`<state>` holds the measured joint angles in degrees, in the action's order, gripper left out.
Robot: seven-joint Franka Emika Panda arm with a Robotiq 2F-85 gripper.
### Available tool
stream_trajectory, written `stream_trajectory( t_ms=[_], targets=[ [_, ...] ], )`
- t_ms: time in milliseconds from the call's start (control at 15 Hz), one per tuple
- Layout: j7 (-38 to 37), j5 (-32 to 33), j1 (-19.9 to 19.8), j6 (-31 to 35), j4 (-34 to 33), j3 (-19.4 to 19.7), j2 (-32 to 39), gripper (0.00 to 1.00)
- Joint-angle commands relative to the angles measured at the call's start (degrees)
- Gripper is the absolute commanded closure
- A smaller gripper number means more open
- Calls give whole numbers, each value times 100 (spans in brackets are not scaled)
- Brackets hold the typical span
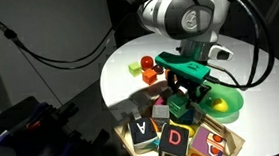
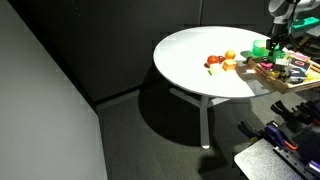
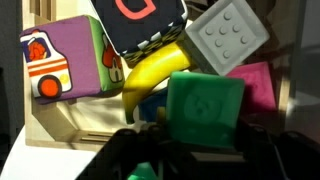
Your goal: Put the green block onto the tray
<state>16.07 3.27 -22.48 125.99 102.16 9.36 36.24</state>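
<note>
The green block [image 3: 205,110] sits between my gripper's [image 3: 195,140] black fingers in the wrist view, released onto the toys in the wooden tray [image 3: 70,125]. In an exterior view my gripper [image 1: 184,97] hangs over the tray [image 1: 230,141] at the table's near edge with the green block [image 1: 180,107] released below it. In the other exterior view the gripper [image 2: 276,44] is over the tray [image 2: 290,78] at the table's right side. The tray holds several toy blocks and a yellow banana [image 3: 150,70].
A green bowl [image 1: 224,103] stands beside the tray. Red, orange and yellow toys [image 1: 147,65] lie on the white round table [image 1: 125,84]. Lettered blocks [image 1: 144,131] fill the tray's near end. Black cables hang behind the arm.
</note>
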Motion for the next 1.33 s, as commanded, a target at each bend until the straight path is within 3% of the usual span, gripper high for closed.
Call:
stream_trajectory(
  t_ms=[0, 133, 1267],
  targets=[
    [176, -105, -63, -67, -8, -22, -11, 10],
    [190, -99, -50, -52, 27, -32, -34, 0],
    [560, -340, 169, 100, 764, -352, -1039, 0]
  ],
)
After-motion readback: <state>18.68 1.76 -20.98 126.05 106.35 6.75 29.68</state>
